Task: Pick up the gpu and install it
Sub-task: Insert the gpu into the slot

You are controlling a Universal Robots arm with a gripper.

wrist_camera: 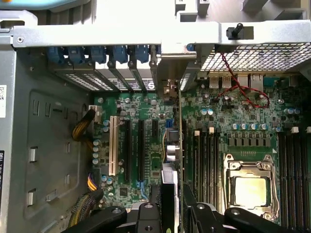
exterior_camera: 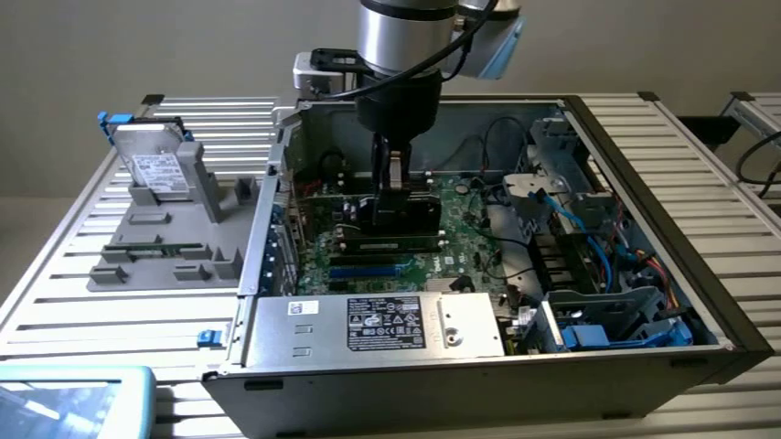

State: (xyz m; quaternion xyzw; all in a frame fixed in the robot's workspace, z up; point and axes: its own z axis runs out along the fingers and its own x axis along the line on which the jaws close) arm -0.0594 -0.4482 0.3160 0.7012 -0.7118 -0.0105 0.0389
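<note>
gpu (wrist_camera: 181, 145) edge-on, clenched in the tool (wrist_camera: 174, 201), upright over the motherboard (wrist_camera: 141, 160)

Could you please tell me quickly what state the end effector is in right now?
The end effector is closed, holding the gpu.

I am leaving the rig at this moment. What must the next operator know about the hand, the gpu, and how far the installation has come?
The hand is closed on the gpu, low inside the open computer case.
The gpu is held edge-on over the expansion slots of the motherboard, with its metal bracket end at the case's rear slot wall.
Done: gpu picked up and brought into the case.
Left: I cannot tell whether it sits in its slot, and the hand has not yet let go.
</note>
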